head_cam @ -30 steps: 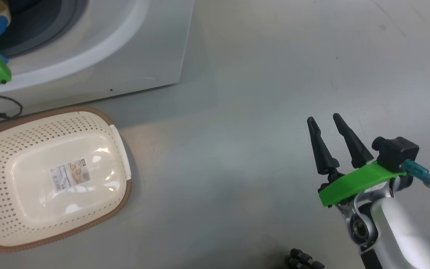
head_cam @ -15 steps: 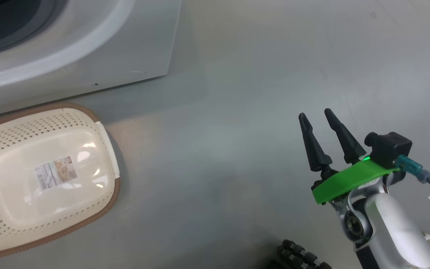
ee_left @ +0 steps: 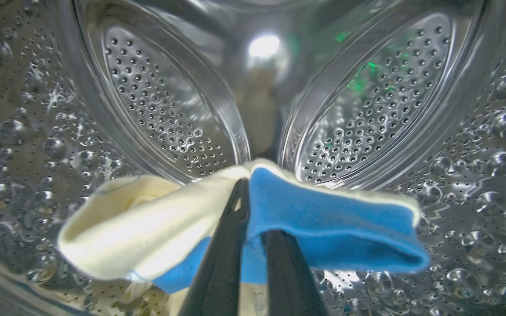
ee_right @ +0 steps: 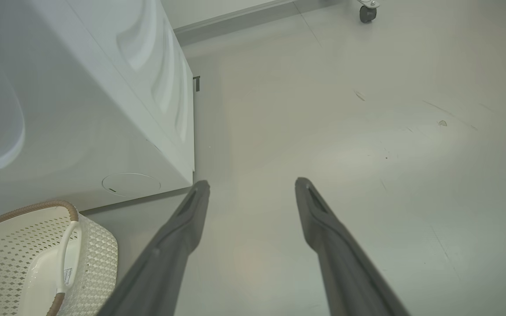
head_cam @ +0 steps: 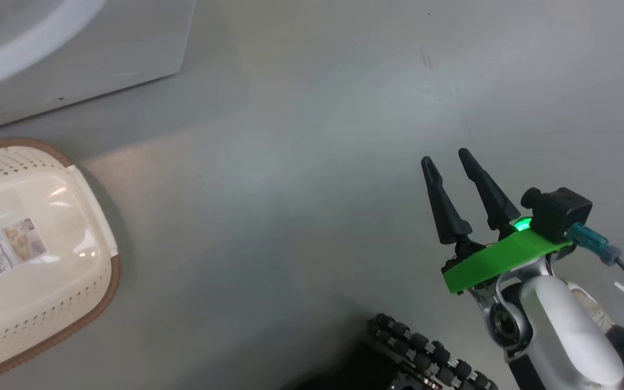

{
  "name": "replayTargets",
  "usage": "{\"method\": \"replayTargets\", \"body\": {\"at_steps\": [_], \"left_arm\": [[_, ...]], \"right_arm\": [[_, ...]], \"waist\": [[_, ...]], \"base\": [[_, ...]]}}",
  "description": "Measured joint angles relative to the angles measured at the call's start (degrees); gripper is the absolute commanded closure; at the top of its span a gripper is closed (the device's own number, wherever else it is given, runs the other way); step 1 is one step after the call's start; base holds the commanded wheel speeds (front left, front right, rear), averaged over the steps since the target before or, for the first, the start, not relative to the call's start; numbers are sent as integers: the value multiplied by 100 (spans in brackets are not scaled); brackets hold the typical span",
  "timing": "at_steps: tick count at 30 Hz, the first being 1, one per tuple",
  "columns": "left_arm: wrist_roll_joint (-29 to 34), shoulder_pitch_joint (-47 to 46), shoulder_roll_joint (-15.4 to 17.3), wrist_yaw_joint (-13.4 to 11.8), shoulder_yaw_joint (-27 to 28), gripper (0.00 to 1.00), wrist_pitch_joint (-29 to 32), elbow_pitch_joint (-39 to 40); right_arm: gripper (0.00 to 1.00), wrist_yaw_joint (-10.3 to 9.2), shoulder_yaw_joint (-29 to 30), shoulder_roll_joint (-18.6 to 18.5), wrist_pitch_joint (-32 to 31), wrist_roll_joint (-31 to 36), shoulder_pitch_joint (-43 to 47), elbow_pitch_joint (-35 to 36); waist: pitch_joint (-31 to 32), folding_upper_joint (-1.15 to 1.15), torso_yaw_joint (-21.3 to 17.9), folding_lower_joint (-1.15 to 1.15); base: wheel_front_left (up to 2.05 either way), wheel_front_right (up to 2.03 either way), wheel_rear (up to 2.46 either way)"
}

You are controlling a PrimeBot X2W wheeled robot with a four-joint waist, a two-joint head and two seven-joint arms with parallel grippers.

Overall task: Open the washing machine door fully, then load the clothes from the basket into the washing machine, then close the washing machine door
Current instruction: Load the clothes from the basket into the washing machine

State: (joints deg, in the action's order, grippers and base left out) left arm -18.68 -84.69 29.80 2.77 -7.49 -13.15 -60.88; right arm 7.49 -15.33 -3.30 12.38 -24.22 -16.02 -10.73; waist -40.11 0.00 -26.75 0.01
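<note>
The left claw [ee_left: 251,210] is pinching the blue and pale yellow clothes [ee_left: 323,228] at lower centre of the left wrist view, inside the drum [ee_left: 160,109] of the washing machine [head_cam: 101,65]. The right claw [head_cam: 444,157] is hanging spread and empty at right of the head view; the basket [head_cam: 36,325] at left is showing bare. Judgement: releasing low, then backing straight out, is looking safest against cloth trailing.
</note>
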Motion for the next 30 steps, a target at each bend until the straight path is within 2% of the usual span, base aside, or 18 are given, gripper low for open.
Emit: {"method": "replayTargets", "body": {"at_steps": [3, 4, 5, 12, 16, 30], "left_arm": [[-127, -155, 9, 85, 134, 100, -79, 36], [-162, -201, 3, 156, 149, 67, -104, 37], [-188, -218, 2, 181, 162, 0, -104, 33], [-248, -223, -9, 300, 171, 0, -148, -48], [-293, -191, -120, 332, 199, 0, -149, 41], [-312, 1430, -868, 374, 331, 0, -154, 390]], "right_arm": [[0, 0, -48, 10, 32, -51, -1, -3], [0, 0, -48, 9, 34, -51, -1, -8], [0, 0, -52, 10, 57, -51, -1, -11], [0, 0, -37, 10, 91, -51, -1, -53], [0, 0, 30, 8, 108, -49, -26, -69], [0, 0, 452, -171, -64, 69, -85, -15]], "waist": [[-141, 0, -117, 0], [-182, 0, -140, 0], [-212, 0, -158, 0], [-248, 0, -147, 0], [-209, 0, -17, 0], [408, 0, 668, 0]], "base": [[0, 0, 0], [0, 0, 0], [0, 0, 0], [0, 0, 0], [0, 0, 0], [0, 0, 0]]}}
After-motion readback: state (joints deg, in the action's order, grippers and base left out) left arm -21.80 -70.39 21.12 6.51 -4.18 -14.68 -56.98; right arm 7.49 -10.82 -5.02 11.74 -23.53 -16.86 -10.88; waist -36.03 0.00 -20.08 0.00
